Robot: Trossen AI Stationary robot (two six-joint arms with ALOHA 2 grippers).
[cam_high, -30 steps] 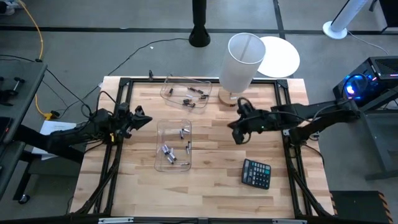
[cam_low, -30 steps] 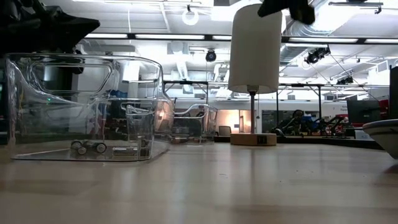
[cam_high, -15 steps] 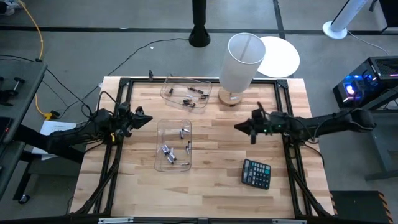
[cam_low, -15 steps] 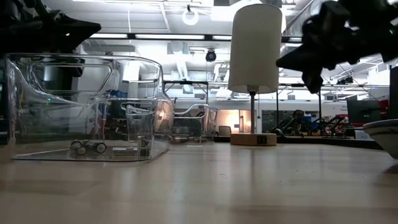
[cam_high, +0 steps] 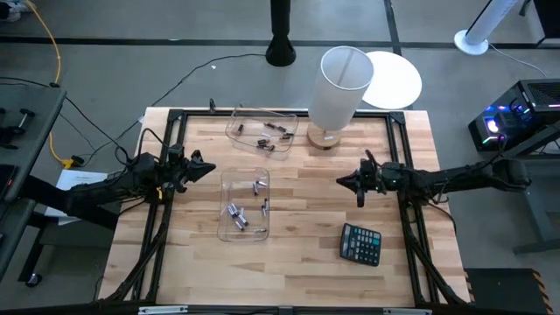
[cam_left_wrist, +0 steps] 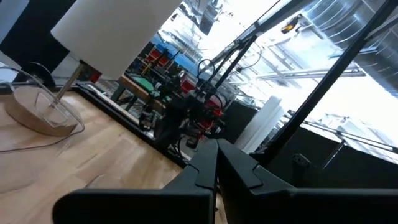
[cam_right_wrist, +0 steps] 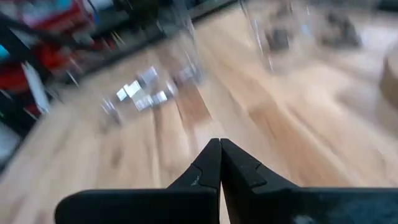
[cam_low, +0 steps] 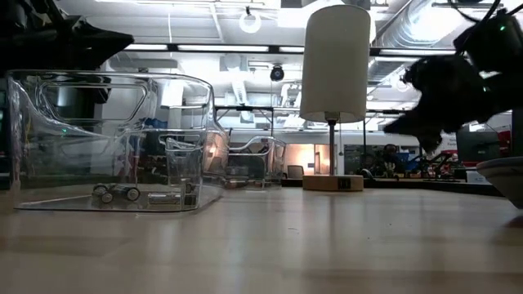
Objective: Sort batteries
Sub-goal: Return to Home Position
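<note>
Silvery batteries (cam_high: 236, 214) lie on the floor of a clear tray (cam_high: 244, 234) at the table's middle; they also show in the low view (cam_low: 116, 193). Darker batteries (cam_high: 267, 140) lie in a second clear tray (cam_high: 236, 127) nearer the far edge. My left gripper (cam_high: 206, 166) hovers shut at the table's left side, left of the trays, its tips meeting in its wrist view (cam_left_wrist: 216, 147). My right gripper (cam_high: 343, 182) hangs shut over the table's right side, pointing at the trays, holding nothing (cam_right_wrist: 219, 144).
A white-shaded lamp (cam_high: 337, 87) on a wooden base stands near the far edge. A black calculator (cam_high: 360, 243) lies near the right front. A black frame (cam_high: 166, 114) runs around the tabletop. Bare wood lies between the trays and the right gripper.
My right gripper has drawn back toward the table's right edge, come lower, and turned from slanting down to roughly level, facing the trays. The batteries and trays have stayed where they were.
</note>
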